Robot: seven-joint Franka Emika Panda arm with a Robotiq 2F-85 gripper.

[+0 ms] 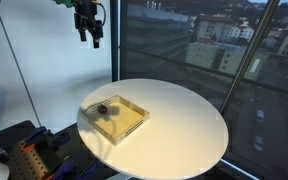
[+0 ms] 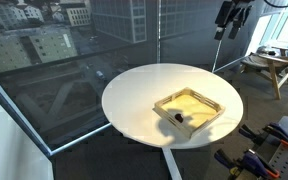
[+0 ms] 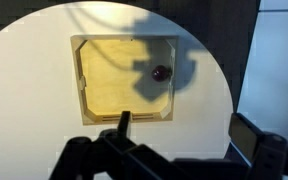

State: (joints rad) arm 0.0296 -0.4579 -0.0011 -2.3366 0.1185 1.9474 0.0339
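Observation:
A shallow wooden tray lies on the round white table. Inside it, near the middle of one side, sits a small dark round object. My gripper hangs high above the table, well clear of the tray, open and with nothing between its fingers. In the wrist view its dark fingers frame the table's near side, and its shadow falls across the tray.
Large windows with city buildings surround the table. A wooden chair stands beside it. Clamps and gear lie low near the table's edge. A white wall is behind.

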